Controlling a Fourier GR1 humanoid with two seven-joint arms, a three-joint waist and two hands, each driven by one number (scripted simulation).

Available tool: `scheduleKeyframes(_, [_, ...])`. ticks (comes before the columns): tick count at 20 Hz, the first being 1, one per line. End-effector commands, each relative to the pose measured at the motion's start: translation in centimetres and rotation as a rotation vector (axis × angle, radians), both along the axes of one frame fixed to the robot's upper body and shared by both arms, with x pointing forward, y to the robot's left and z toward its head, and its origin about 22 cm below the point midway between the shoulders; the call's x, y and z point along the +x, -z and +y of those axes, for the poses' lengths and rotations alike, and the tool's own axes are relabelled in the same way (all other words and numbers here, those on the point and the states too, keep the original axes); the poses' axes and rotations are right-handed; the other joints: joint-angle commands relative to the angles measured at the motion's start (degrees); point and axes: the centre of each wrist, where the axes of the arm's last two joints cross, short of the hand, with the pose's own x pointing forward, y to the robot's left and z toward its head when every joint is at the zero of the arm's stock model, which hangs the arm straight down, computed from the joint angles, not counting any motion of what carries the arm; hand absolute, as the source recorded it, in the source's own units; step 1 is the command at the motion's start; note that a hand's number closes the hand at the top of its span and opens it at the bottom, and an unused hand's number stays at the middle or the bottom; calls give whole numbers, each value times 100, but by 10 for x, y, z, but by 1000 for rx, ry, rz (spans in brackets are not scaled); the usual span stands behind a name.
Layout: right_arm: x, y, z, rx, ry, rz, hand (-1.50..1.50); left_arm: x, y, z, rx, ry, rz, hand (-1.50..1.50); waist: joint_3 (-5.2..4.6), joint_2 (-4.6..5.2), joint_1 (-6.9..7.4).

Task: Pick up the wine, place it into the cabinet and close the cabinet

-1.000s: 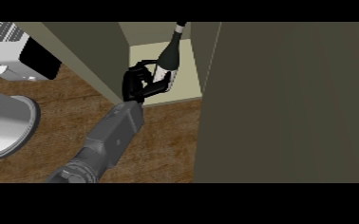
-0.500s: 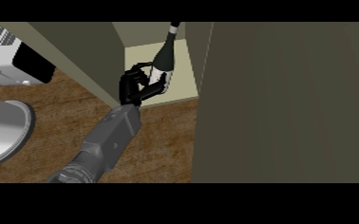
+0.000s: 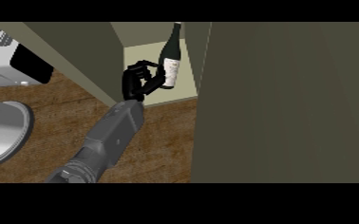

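A dark wine bottle with a pale label stood upright on the light shelf inside the open cabinet, its neck rising toward the top of the view. Just left of it was one robot hand (which arm it belonged to could not be told from the head view alone; it entered from the lower left), its fingers curled beside the bottle's lower body, touching or nearly touching the label side. Whether the fingers actually clasped the bottle could not be told. The grey forearm stretched across the brown wooden surface. A large cabinet door filled the right. At the left edge sat a rounded metal rim and a white and black appliance.
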Motion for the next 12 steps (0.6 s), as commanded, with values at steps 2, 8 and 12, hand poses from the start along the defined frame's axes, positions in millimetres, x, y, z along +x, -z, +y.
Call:
scheduleKeyframes(2, [-1,3,-4,12,6,8,-150,10,-15,-9,3,-10,-4,150,1,16,52])
scheduleKeyframes(8, [9,-1,-5,11,29,10,-150,28,-44,-24,12,-15,-14,150,4,5,165])
scheduleKeyframes(12, [-1,6,-5,12,10,1,-150,35,-57,-29,23,-25,-16,150,6,46,64])
